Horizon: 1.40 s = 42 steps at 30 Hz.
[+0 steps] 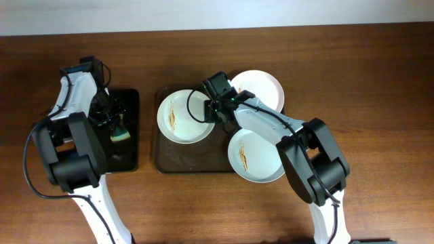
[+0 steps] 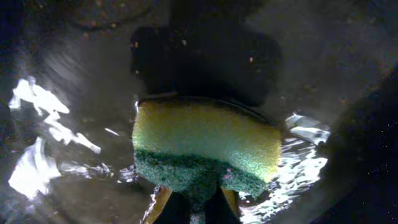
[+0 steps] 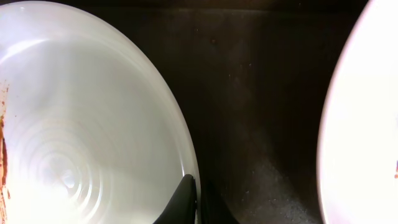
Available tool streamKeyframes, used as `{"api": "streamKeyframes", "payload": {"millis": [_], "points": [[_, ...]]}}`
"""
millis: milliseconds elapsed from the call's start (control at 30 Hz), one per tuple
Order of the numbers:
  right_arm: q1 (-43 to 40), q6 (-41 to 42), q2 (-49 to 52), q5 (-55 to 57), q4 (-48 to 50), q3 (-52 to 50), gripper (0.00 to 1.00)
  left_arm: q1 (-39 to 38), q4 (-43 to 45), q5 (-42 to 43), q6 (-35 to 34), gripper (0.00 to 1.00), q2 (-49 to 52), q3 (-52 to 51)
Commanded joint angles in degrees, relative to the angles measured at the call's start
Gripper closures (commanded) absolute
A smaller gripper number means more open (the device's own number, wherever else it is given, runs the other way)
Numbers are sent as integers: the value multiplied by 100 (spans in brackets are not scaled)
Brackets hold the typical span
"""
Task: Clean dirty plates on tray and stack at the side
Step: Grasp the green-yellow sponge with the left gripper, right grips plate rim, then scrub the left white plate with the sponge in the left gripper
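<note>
Three white plates show in the overhead view. The left plate (image 1: 183, 116) has brown streaks and sits on the brown tray (image 1: 169, 161). My right gripper (image 1: 215, 110) is shut on its right rim; the wrist view shows the plate (image 3: 81, 124) with a finger on each side of the rim (image 3: 198, 199). A second streaked plate (image 1: 255, 156) lies over the tray's right front corner. A third streaked plate (image 1: 261, 89) lies behind the arm. My left gripper (image 2: 193, 208) is shut on a yellow-green sponge (image 2: 205, 146), over the black tray (image 1: 129, 146).
The narrow black tray (image 2: 56, 106) at the left is wet and shiny under the sponge (image 1: 121, 133). Bare wooden table surrounds both trays. The right arm stretches across the brown tray from the front right.
</note>
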Motion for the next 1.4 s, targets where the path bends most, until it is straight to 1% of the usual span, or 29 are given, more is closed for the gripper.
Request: {"api": "streamKeyframes", "payload": {"millis": [0, 67, 167, 300, 433, 567, 633, 833, 967, 1067, 1167, 1233, 1367], "points": [[-4, -55, 111, -33, -44, 37, 96, 4, -59, -81, -7, 99, 79, 50], [-4, -55, 111, -33, -44, 37, 96, 4, -184, -74, 35, 99, -125, 166], [-4, -55, 111, -33, -44, 37, 96, -46, -551, -59, 262, 99, -752, 516], [-4, -55, 111, -37, -46, 37, 96, -317, -634, -63, 527, 99, -1364, 518], [-4, -55, 111, -358, -48, 37, 96, -682, -675, -33, 520, 98, -1456, 498], [-7, -55, 111, -450, -44, 37, 96, -1228, -350, 439, 498, 99, -1443, 490], [-42, -55, 111, -669, -44, 37, 96, -1484, -214, 457, 317, 99, -1373, 487], [-496, -70, 151, -2199, -184, 2, 96, -2087, 149, 457, 212, 99, -833, 487], [-623, -76, 151, -2286, -254, -131, 96, -2245, 321, 450, 212, 99, -378, 487], [-656, -76, 151, -2284, -247, -131, 96, -2317, 437, 232, 129, 99, -72, 487], [-656, -76, 151, -2282, -216, -131, 96, -2452, 446, 216, 131, 99, 286, 487], [-654, -79, 151, -2262, -216, -131, 96, -2549, 304, 216, 131, 99, 417, 487], [-656, -76, 151, -2177, -216, -131, 96, -2645, -308, 212, 133, 99, 446, 490]]}}
